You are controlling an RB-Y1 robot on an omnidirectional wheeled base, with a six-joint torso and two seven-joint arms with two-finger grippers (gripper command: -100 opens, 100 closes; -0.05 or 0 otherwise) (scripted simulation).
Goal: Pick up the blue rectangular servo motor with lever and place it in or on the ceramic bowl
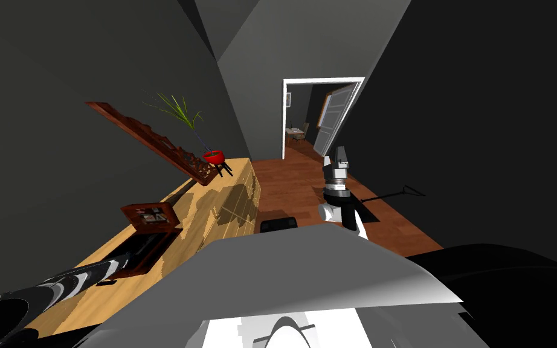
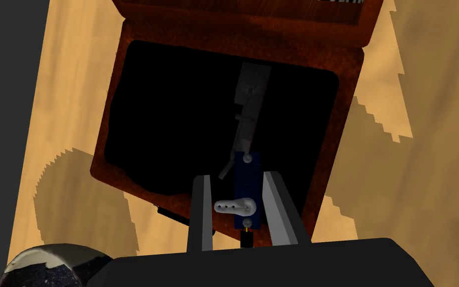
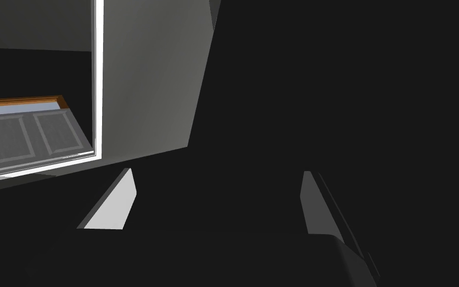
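Observation:
My left gripper (image 2: 238, 175) is shut on the blue rectangular servo motor (image 2: 247, 174). Its white lever (image 2: 234, 205) points toward one finger. The motor hangs over the near edge of an open dark-wood box (image 2: 353, 99) with a black inside, where a grey elongated shape (image 2: 248, 99) shows. A dark glossy rounded thing (image 2: 49, 264) sits beside the gripper's body; I cannot tell whether it is the bowl. In the head view my left arm (image 1: 72, 281) reaches to the box (image 1: 150, 241). My right gripper (image 3: 218, 174) is open and holds nothing, raised over the floor (image 1: 339, 156).
The box stands on a long light-wood sideboard (image 1: 223, 199). Farther along it are a carved dark frame (image 1: 150, 136) and a red pot (image 1: 214, 157) with a green plant. Beyond lies wood floor (image 1: 295, 181) and an open white doorway (image 1: 322, 118).

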